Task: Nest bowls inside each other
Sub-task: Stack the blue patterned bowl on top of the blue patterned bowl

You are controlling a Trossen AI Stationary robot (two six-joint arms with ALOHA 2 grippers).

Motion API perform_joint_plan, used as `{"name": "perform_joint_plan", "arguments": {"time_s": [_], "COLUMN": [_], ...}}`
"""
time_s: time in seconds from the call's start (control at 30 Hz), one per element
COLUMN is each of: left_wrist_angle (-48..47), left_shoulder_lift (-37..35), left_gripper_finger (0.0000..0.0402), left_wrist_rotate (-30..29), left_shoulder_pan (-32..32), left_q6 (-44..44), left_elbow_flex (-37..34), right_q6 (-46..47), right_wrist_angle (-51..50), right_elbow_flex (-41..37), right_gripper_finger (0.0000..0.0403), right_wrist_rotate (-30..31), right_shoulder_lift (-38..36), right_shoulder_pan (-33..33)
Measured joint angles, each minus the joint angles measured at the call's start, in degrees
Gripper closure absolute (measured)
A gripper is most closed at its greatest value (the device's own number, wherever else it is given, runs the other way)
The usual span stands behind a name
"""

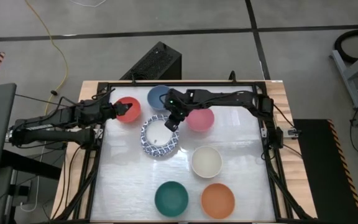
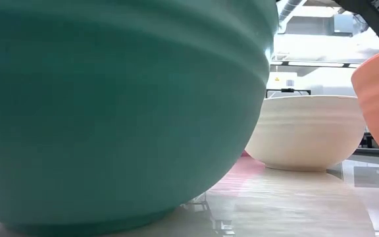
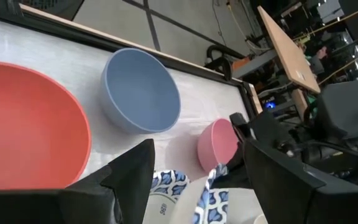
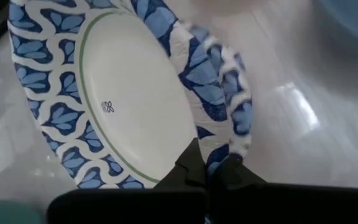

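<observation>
Our right gripper (image 4: 211,163) is pinched tight on the rim of the white blue-patterned plate (image 1: 160,138), which sits mid-table, nested with another of its kind. Our left gripper (image 1: 122,110) hangs partly open over the red bowl (image 1: 129,109). Blue bowl (image 1: 158,96) and pink bowl (image 1: 201,119) sit just behind, cream bowl (image 1: 206,161), green bowl (image 1: 171,198) and orange bowl (image 1: 217,200) nearer the front.

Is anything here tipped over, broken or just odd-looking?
Nothing looks spilled or broken. One thing stands out: the right gripper is pinching the rim of a blue-patterned plate, which appears tilted, with a second patterned rim showing just behind it. The bowls sit upright.
</observation>
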Motion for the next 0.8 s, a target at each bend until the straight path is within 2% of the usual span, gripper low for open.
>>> {"name": "perform_joint_plan", "arguments": {"time_s": [0.5, 0.8], "left_wrist_angle": [-0.6, -0.6], "left_shoulder_lift": [0.0, 0.0], "left_gripper_finger": [0.0166, 0.0166], "left_wrist_rotate": [-1.6, -1.7], "left_shoulder_pan": [0.0, 0.0], "left_q6": [0.0, 0.0], "left_elbow_flex": [0.0, 0.0], "right_q6": [-0.7, 0.0], "right_wrist_angle": [-1.2, 1.4], "right_elbow_flex": [0.0, -3.4], "right_gripper_finger": [0.0394, 0.0394], "right_wrist_rotate": [-0.1, 0.2], "right_shoulder_lift": [0.0, 0.0], "right_shoulder_pan": [0.0, 0.0]}}
